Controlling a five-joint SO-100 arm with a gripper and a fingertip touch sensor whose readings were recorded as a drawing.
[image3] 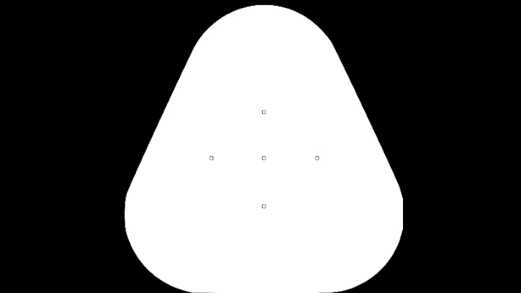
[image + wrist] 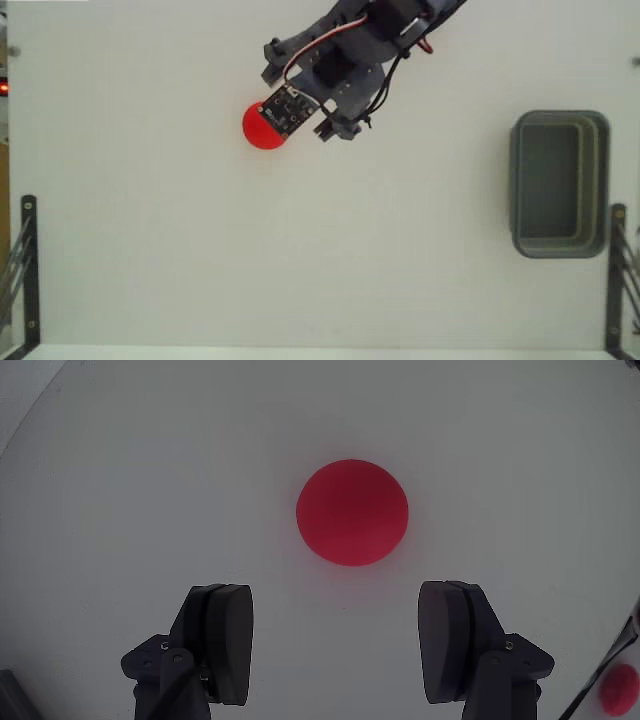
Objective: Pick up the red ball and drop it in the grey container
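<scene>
Red against the bare white worktop [image 2: 150,230], the red ball [image 2: 352,512] lies straight ahead of the gripper [image 2: 336,640] in the wrist view, beyond the fingertips and centred on the gap between them, or a touch toward the right-hand finger. The jaws stand spread wide, wider than the ball, holding nothing, and neither pad touches it. A sphere has no long axis, so the approach angle hardly matters; what I judge the next move turns on is a straight advance along the present line until the ball sits between the pads.

In the fixed view the ball [image 2: 262,130] rests about a third of the way down the worktop, left of its middle, half hidden under the arm's head, so how high the gripper [image 2: 268,118] hangs over it cannot be told from there. The grey container [image 2: 560,184] sits well apart by the right edge, its long side running along that edge.
</scene>
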